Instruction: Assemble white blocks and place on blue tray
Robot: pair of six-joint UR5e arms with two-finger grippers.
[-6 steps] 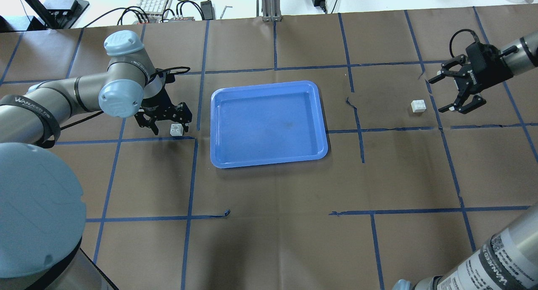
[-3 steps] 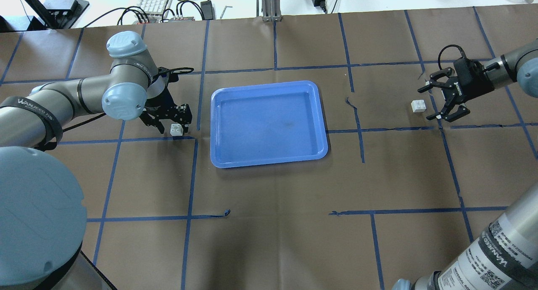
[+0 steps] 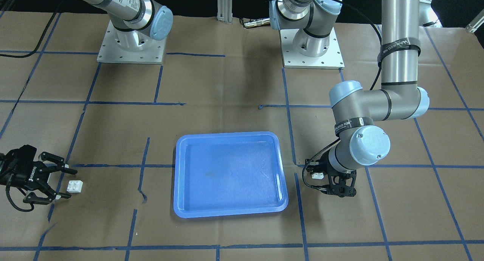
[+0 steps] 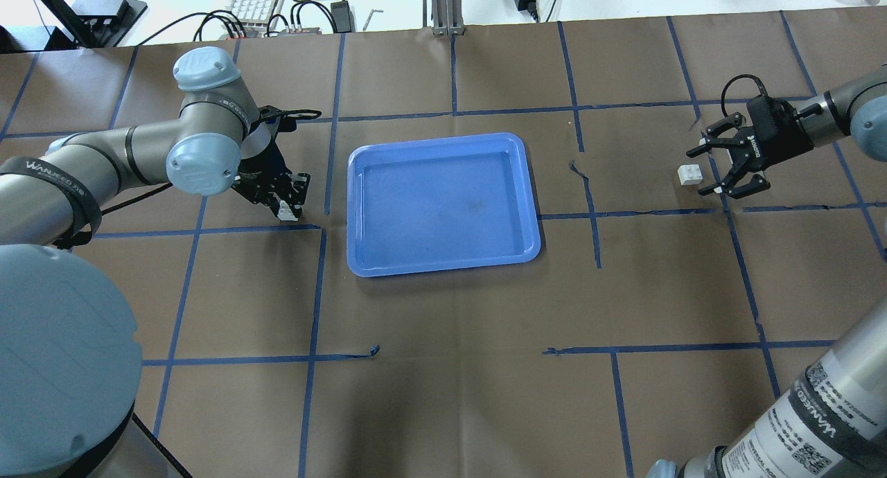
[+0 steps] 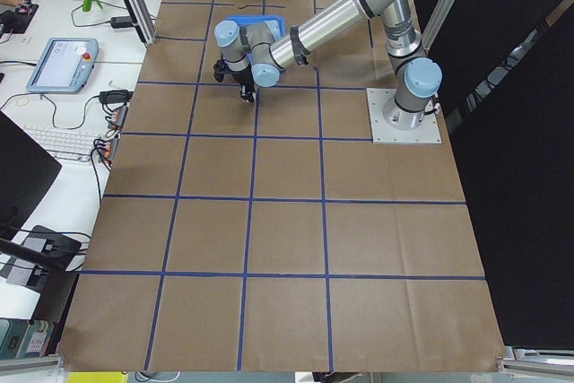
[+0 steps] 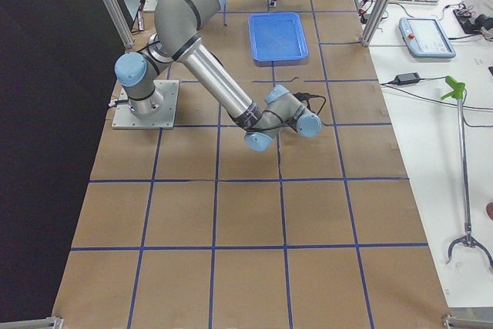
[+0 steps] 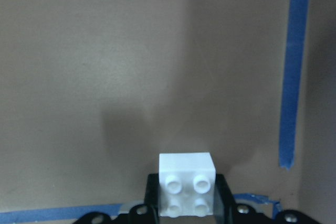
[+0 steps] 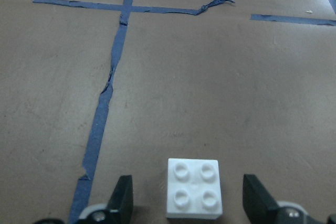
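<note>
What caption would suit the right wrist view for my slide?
Open right pincer flanks a studded white block on the brown table gridded with blue tape.

Blue tray [image 4: 443, 187], glossy, on brown paper table [image 4: 450, 312] gridded w/ darker blue tape [image 4: 242, 359] — left white block [image 7: 187, 191], right white block [image 8: 192, 187] both plain; left gripper [image 4: 286, 209], right gripper [image 4: 703, 171] black; arms [image 4: 90, 163] silver-grey w/ pale blue caps [image 4: 197, 173].

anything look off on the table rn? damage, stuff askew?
Minor only. The blue tape is cracked and lifting beside the right gripper, with another torn run right of the blue tray. The tray bottom has a small dark smudge. Nothing spilled or tipped.
</note>
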